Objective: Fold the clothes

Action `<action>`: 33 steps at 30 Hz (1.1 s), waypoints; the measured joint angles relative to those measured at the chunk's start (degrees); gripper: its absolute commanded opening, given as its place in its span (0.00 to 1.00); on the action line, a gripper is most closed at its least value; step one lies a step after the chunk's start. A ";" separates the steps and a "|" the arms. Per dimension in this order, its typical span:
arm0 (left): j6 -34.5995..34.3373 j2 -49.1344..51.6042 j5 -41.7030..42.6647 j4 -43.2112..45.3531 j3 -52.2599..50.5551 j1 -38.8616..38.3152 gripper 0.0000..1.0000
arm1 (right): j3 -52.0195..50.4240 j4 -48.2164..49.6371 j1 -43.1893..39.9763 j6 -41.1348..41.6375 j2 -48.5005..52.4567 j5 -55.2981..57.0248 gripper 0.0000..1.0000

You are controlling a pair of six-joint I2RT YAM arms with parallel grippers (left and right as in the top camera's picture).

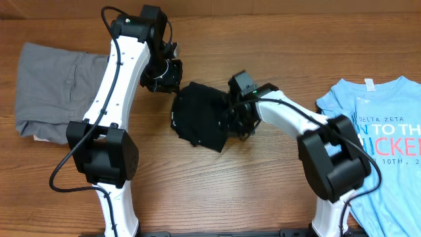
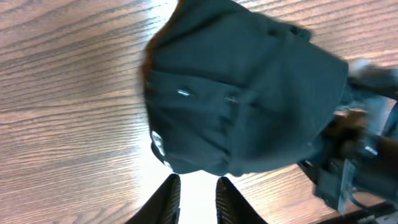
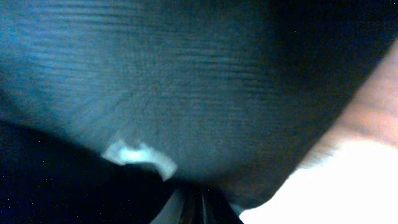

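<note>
A black garment (image 1: 200, 122) lies bunched in the middle of the table. It also shows in the left wrist view (image 2: 249, 93) and fills the right wrist view (image 3: 186, 81). My right gripper (image 1: 238, 120) is at the garment's right edge, and its fingers (image 3: 198, 208) are shut on the black fabric. My left gripper (image 1: 170, 78) hovers just off the garment's upper left edge. Its fingers (image 2: 198, 198) are apart with nothing between them, a short way from the cloth's edge.
A folded grey garment (image 1: 52, 85) lies at the far left. A light blue printed T-shirt (image 1: 381, 131) lies spread at the far right. The right arm (image 2: 367, 155) shows beside the black garment in the left wrist view. Bare wood table (image 1: 217, 191) lies in front.
</note>
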 measured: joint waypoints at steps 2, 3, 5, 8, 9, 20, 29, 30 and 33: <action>0.44 0.00 0.22 -0.02 -0.17 0.00 0.34 | 0.04 -1.33 -0.42 0.50 -0.42 -0.37 0.13; 0.66 0.00 0.26 0.02 -0.26 0.00 0.35 | 0.04 -2.69 -0.48 0.66 -0.72 0.31 0.15; 0.70 0.00 0.28 0.07 -0.28 0.00 0.40 | 0.00 -4.55 -0.48 0.74 -1.20 1.49 0.25; 0.72 0.00 0.37 0.52 -0.31 0.00 0.42 | -0.02 -5.75 -0.46 -0.09 -3.76 2.95 0.37; 0.72 0.00 0.44 0.72 -0.33 0.00 0.43 | -0.02 -6.16 -0.46 -0.52 -5.33 3.19 0.38; 0.72 0.00 0.46 1.20 -0.33 0.00 0.55 | -0.44 -2.32 0.02 -9.01 -13.09 0.28 0.63; 1.99 0.00 0.42 1.29 -0.35 0.00 0.61 | -2.21 -1.75 1.36 -11.91 -13.09 -2.51 0.60; 2.01 0.00 0.37 1.29 -0.35 0.00 0.61 | -2.21 -1.60 1.38 -12.24 -13.09 -2.71 0.60; 2.01 0.00 0.24 1.27 -0.35 0.00 0.62 | -2.21 -1.57 1.51 -13.90 -13.09 -2.80 0.62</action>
